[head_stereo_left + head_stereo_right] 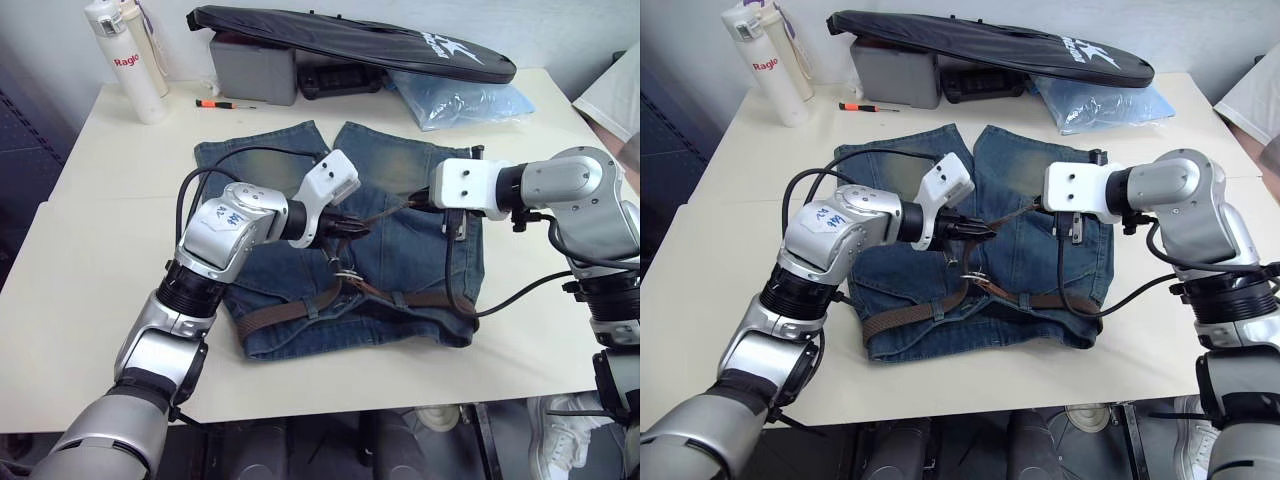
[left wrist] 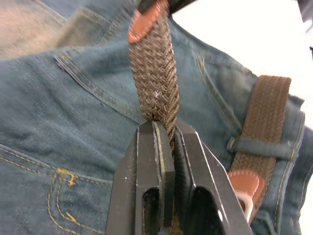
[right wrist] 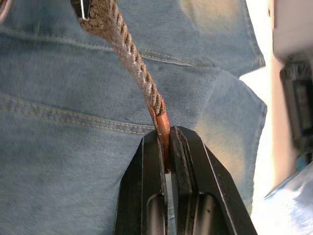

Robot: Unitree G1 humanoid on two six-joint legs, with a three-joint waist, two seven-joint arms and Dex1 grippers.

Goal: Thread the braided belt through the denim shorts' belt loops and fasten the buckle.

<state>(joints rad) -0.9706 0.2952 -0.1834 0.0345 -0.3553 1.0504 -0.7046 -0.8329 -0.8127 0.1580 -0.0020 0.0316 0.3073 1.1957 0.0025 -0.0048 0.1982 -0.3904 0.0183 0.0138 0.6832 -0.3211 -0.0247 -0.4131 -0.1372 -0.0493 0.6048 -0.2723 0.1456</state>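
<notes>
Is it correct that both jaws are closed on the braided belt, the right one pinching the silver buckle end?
Not quite. The right gripper pinches the tan leather tip of the braided belt, not the buckle end; the right wrist view shows this. The left gripper is indeed closed on the woven strap. The buckle lies at the waistband of the denim shorts.

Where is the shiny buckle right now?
The buckle lies on the middle of the denim shorts, near the waistband, just below the left gripper, which pinches the braided belt.
</notes>
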